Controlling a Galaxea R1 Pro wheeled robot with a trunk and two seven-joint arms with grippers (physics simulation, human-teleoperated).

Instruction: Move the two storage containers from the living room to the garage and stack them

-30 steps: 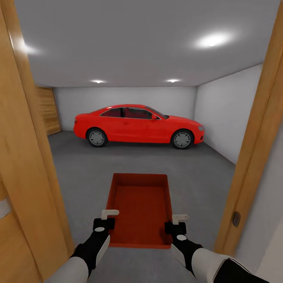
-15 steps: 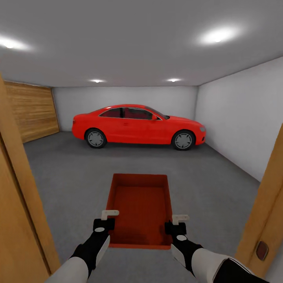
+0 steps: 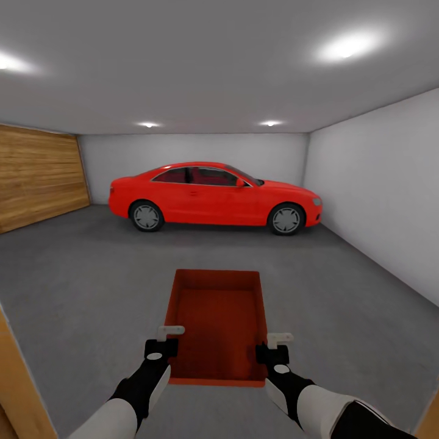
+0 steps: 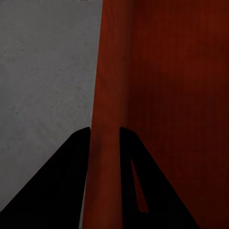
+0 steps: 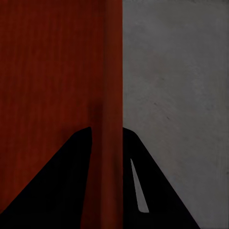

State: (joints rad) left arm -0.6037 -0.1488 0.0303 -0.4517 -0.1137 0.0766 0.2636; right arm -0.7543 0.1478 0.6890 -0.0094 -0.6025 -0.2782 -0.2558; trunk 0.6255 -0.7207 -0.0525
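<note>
One orange-red storage container (image 3: 216, 317) hangs in front of me above the garage's dark grey floor (image 3: 79, 274), open side up and with nothing in it. My left gripper (image 3: 166, 334) is shut on its left wall near the close end. My right gripper (image 3: 275, 338) is shut on its right wall opposite. The left wrist view has the thin wall (image 4: 105, 95) clamped between the two dark fingers of the left gripper (image 4: 104, 138). In the right wrist view the other wall (image 5: 112, 71) runs between the fingers of the right gripper (image 5: 106, 136), with grey concrete beside it.
A red car (image 3: 213, 195) stands side-on at the far end of the garage. A wooden panelled door (image 3: 36, 177) covers the left wall and a pale wall (image 3: 378, 195) runs along the right. Slivers of door frame (image 3: 18, 390) remain at the lower corners.
The whole view has moved forward through the doorway: the wooden frames slid out to the sides and more garage shows. The container stays held the same way between both grippers.
</note>
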